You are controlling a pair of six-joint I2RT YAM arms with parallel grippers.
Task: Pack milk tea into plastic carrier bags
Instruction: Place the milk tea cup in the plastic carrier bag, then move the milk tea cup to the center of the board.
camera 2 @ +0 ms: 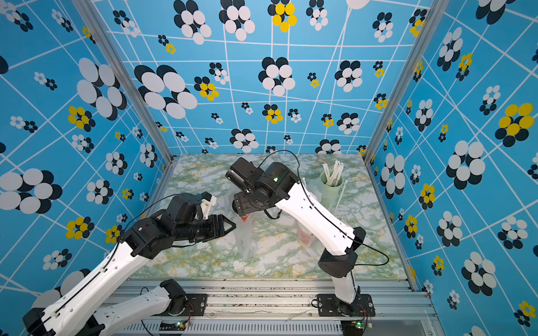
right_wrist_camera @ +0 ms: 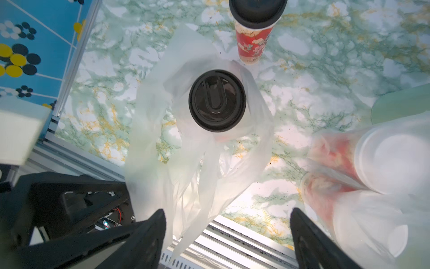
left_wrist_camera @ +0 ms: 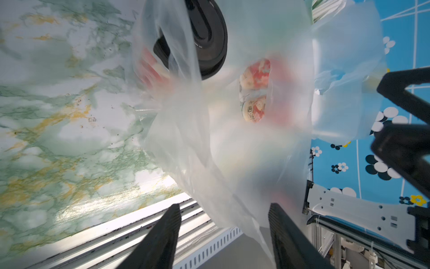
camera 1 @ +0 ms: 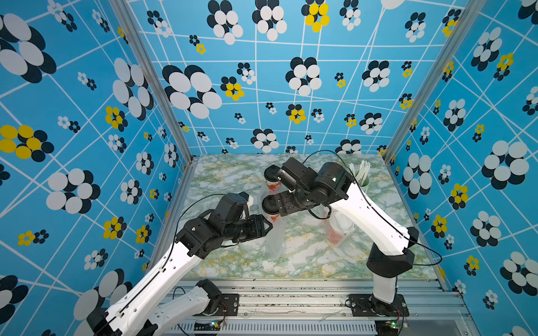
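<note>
On the left side of the marble-patterned table [camera 1: 233, 256], the left gripper [left_wrist_camera: 224, 208] is raised and points toward the middle. Its two fingers [left_wrist_camera: 166, 235] are spread apart. In the left wrist view some thin film of the first plastic bag [camera 1: 275, 241] is seen between them, but they do not close on it. This bag is at the centre of the table, and inside it stands one red cup with a black domed lid [right_wrist_camera: 217, 101]. The film is gathered around the cup, the lid is uncovered at the mouth, and the loose handles trail toward the front rail. Just behind the bag, a second red cup with a black lid [right_wrist_camera: 252, 44] stands upright on the bare table, outside any bag. The right gripper [right_wrist_camera: 228, 210] hangs above the bagged cup and looks down on its lid. Its fingers [right_wrist_camera: 309, 240] are wide apart and pinch nothing, and the bag's film passes beside one of them. To the right, partly under the right arm, the second plastic bag [camera 1: 339, 232] contains two red cups with white flat lids [right_wrist_camera: 393, 158], close together. At the far right corner stands a pale green cup [camera 2: 330, 189] full of white straws [camera 2: 334, 171], close beside the second bag.
</note>
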